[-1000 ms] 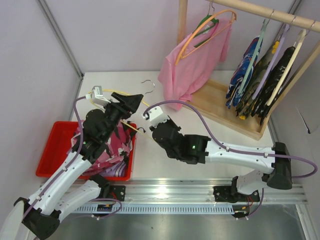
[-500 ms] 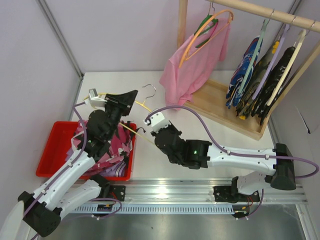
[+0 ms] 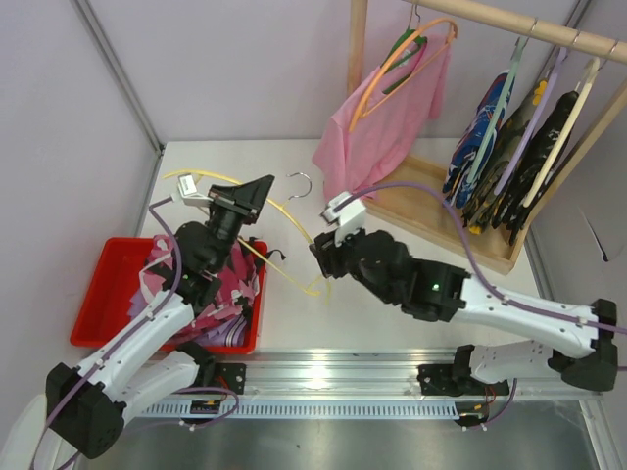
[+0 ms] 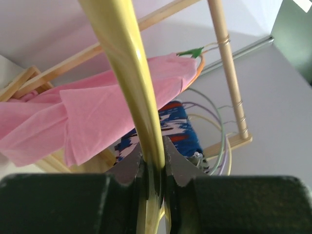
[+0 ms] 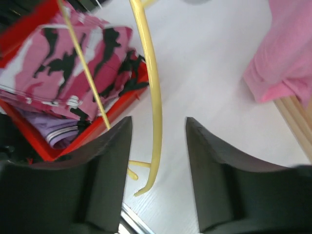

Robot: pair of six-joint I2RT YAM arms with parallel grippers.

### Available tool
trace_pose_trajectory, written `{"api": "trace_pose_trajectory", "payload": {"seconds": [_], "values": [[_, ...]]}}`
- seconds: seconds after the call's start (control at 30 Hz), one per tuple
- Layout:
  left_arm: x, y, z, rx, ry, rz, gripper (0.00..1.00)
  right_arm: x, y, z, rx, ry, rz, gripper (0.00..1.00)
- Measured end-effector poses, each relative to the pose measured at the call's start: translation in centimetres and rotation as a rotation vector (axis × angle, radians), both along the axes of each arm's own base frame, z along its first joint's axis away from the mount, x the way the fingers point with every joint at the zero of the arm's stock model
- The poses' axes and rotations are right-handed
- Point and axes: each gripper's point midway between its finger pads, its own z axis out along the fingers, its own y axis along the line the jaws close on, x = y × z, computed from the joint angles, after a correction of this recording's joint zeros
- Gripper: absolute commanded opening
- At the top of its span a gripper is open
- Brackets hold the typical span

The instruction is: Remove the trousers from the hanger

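Observation:
The yellow hanger hangs in the air over the table, its metal hook pointing to the back. My left gripper is shut on its upper arm, and the left wrist view shows the yellow bar pinched between the jaws. My right gripper is open, and the hanger's lower arm runs loose between its fingers without touching them. The pink camouflage trousers lie bunched in the red bin, off the hanger and also visible in the right wrist view.
A lilac folded cloth lies under the trousers in the bin. At the back right stands a wooden rack with a plain pink garment on an orange hanger and several dark patterned garments.
My left gripper has shut on the hanger. My right gripper has opened and let go of the hanger.

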Motion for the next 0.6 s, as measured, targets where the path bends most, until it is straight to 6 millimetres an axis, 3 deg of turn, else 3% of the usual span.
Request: {"api": "trace_pose_trajectory", "payload": {"seconds": [0.13,0.23,0.5,0.6], "values": [[0.0,-1.0,-0.8,0.058,-0.021,-0.039,0.0,-0.4,-1.3,2.6,0.13,0.031,0.078,0.62],[-0.3,-1.5,-0.4,0.071,-0.053,-0.069,0.0,-0.7,-1.3,3.2,0.187,0.059,0.138,0.64],[-2.2,-2.7,2.1,0.059,-0.18,-0.167,0.0,-2.5,0.4,0.1,0.202,0.154,0.312,0.68],[-3.0,-3.1,2.8,0.057,-0.218,-0.207,0.01,-2.6,0.7,-0.1,0.233,0.167,0.351,0.68]]}}
